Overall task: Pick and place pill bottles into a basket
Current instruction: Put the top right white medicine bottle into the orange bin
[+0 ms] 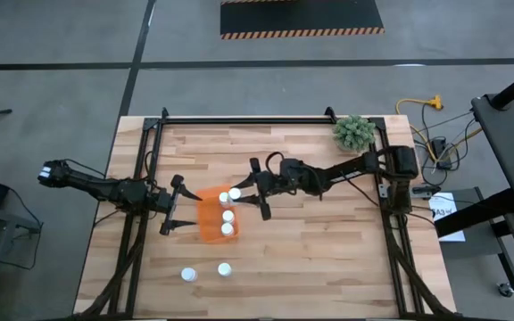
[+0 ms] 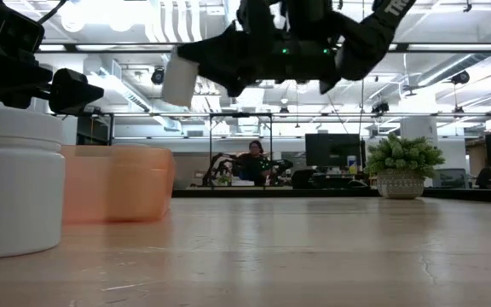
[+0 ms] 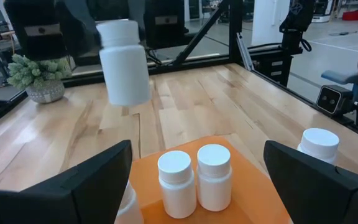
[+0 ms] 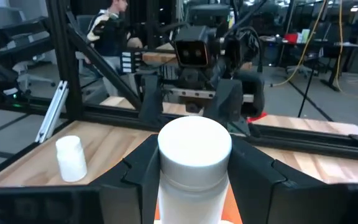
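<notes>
The orange basket (image 1: 208, 218) sits mid-table with two upright pill bottles (image 3: 176, 183) (image 3: 214, 177) in it; a third (image 1: 224, 197) shows at its far end. My right gripper (image 1: 244, 194) is shut on another pill bottle (image 3: 123, 62), which hangs in the air over the basket's far end. My left gripper (image 1: 172, 217) waits open at the basket's left side, with nothing between its fingers. Two more bottles (image 1: 188, 274) (image 1: 225, 268) stand on their bases on the table near the front edge. My right gripper pinches the bottle's body just below the white cap (image 4: 194, 194) between its two fingers (image 4: 138, 177), one on each side. The fingers reach in level from the table's right. The bottle is nearly upright, cap up, lifted clear above the basket (image 2: 113, 192).
A green plant in a pot (image 1: 353, 132) stands at the table's far right corner. Black frame rails (image 1: 266, 120) run along the far edge and both sides. Bare wood lies to the right of the basket. A person sits in the room beyond the table.
</notes>
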Robot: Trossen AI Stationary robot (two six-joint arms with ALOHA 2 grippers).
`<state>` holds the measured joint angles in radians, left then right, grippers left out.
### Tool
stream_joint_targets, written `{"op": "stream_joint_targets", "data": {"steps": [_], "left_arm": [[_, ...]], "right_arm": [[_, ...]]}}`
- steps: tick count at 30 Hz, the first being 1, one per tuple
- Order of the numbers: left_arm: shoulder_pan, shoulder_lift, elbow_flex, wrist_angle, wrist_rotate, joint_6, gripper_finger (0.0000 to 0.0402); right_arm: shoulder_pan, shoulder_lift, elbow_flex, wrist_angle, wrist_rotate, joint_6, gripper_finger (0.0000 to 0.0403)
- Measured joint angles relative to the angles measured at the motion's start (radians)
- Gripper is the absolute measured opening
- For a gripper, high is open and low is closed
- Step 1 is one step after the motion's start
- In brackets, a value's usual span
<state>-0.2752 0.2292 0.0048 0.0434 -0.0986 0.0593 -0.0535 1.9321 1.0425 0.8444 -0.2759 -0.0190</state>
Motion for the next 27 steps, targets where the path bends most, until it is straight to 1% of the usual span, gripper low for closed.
{"op": "stream_joint_targets", "data": {"steps": [8, 11, 16, 21, 24, 27], "left_arm": [[0.0, 0.0, 0.0, 0.0, 0.0, 0.0, 0.0345], [0.0, 0.0, 0.0, 0.0, 0.0, 0.0, 0.0345], [0.0, 0.0, 0.0, 0.0, 0.0, 0.0, 0.0345], [0.0, -0.001, 0.0, 0.001, 0.0, 0.0, 0.0345], [0.0, 0.0, 0.0, 0.0, 0.0, 0.0, 0.0345], [0.0, -0.001, 0.0, 0.0, 0.0, 0.0, 0.0345]], "right_arm": [[0.006, 0.193, 0.171, -0.005, -0.078, 0.042, 0.014], [0.009, 0.246, 0.238, -0.004, -0.114, 0.056, 0.014], [0.015, 0.316, 0.325, 0.001, -0.095, 0.038, 0.014], [0.014, 0.373, 0.379, -0.014, -0.091, 0.061, 0.014], [0.014, 0.384, 0.401, -0.085, -0.083, 0.032, 0.014], [0.015, 0.384, 0.412, -0.135, -0.041, -0.008, 0.014]]}}
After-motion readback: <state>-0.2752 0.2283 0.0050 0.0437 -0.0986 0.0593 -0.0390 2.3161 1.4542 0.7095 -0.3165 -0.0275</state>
